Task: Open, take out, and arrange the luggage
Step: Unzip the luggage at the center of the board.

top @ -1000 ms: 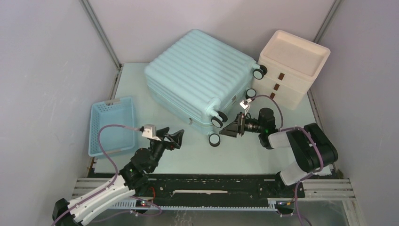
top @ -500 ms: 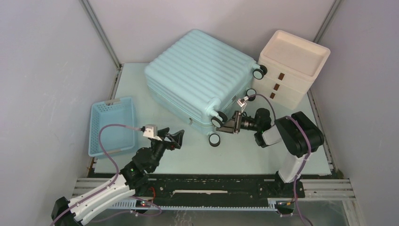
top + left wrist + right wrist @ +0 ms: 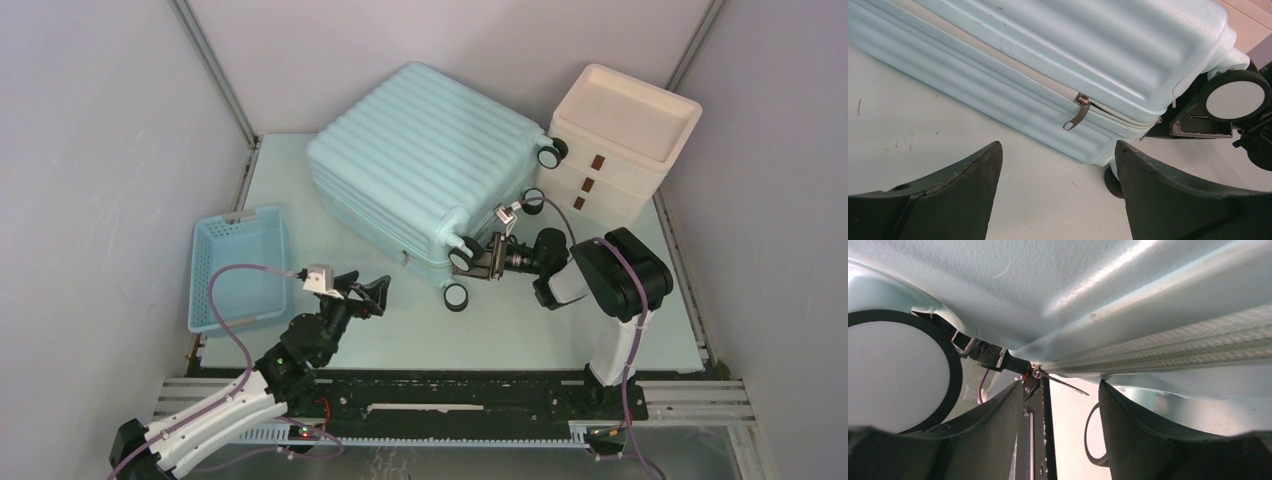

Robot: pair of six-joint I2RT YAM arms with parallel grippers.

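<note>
Now the luggage (image 3: 420, 160) lies shut on the table (image 3: 560, 330); the right gripper (image 3: 487, 258), spread apart, sits at its wheel corner with a thin zip pull (image 3: 1060, 381) in the gap; that pull could slip away if it closes crooked; the left gripper (image 3: 372, 292) hangs apart near its front.

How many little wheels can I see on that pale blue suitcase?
4. The far wheel and the next wheel sit by the cream box; the third wheel is beside the right gripper; the nearest wheel is just in front of it. None seems hidden.
</note>
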